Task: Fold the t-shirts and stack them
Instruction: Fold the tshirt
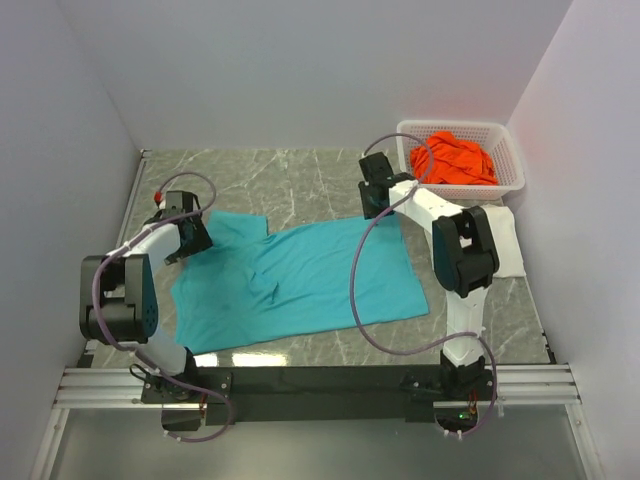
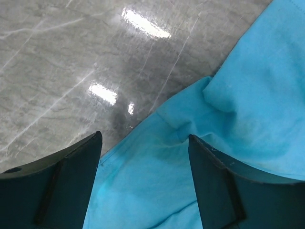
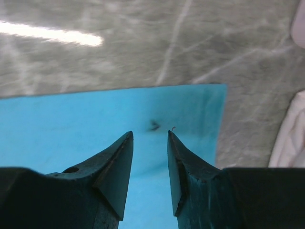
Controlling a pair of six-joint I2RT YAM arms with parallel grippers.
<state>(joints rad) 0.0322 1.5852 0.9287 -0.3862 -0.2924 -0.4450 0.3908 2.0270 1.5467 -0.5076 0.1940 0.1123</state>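
A teal t-shirt lies spread, slightly wrinkled, on the marble table. My left gripper hovers over its far left sleeve edge, with the jaws wide open and empty; the teal cloth fills the space below the gripper. My right gripper is over the shirt's far right corner, with the jaws partly open and nothing between them; the teal corner lies just beyond them. An orange t-shirt is crumpled in the basket. A white t-shirt lies at the right, partly hidden by the right arm; it also shows in the right wrist view.
A white lattice basket stands at the back right corner. Grey walls close in the table on the left, back and right. Bare marble shows behind the teal shirt. A black rail runs along the near edge.
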